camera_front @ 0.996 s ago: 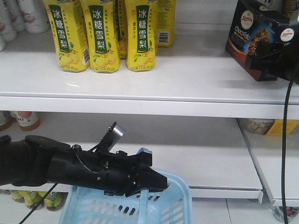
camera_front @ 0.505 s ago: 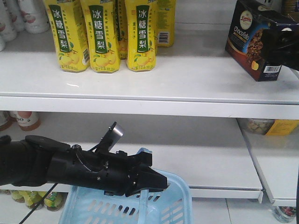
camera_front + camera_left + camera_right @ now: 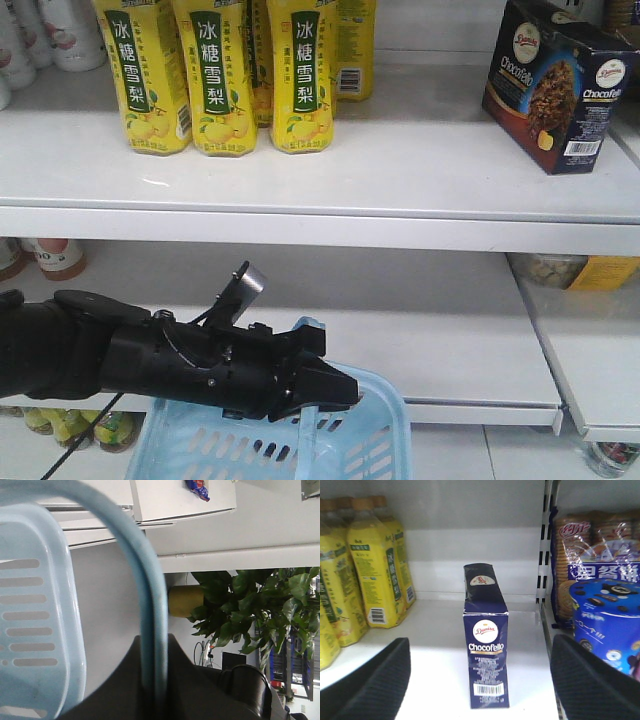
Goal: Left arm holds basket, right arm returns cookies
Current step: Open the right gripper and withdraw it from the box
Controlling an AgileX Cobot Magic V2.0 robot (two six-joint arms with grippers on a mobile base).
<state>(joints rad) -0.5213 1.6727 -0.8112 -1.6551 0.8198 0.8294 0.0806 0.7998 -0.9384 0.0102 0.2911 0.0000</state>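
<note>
The white shelf [image 3: 420, 170] carries the ChocoFello cookie carton [image 3: 553, 85] upright at its right end, apart from the yellow drink bottles [image 3: 215, 75]. The blue basket [image 3: 270, 445], cut off below, hangs by its handle [image 3: 150, 605] in the clamped left gripper [image 3: 325, 385]. The right gripper [image 3: 480, 680] is spread wide, its fingers [image 3: 367, 680] flanking the carton without touching; the arm is out of the front view.

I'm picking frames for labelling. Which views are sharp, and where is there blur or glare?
Front view: bright, washed-out white shelf, yet the cookies print reads. Left wrist view: the basket handle is soft and close, the plant behind sharper. Right wrist view: cookies crisp, open right gripper fingers blurred at the bottom corners.
</note>
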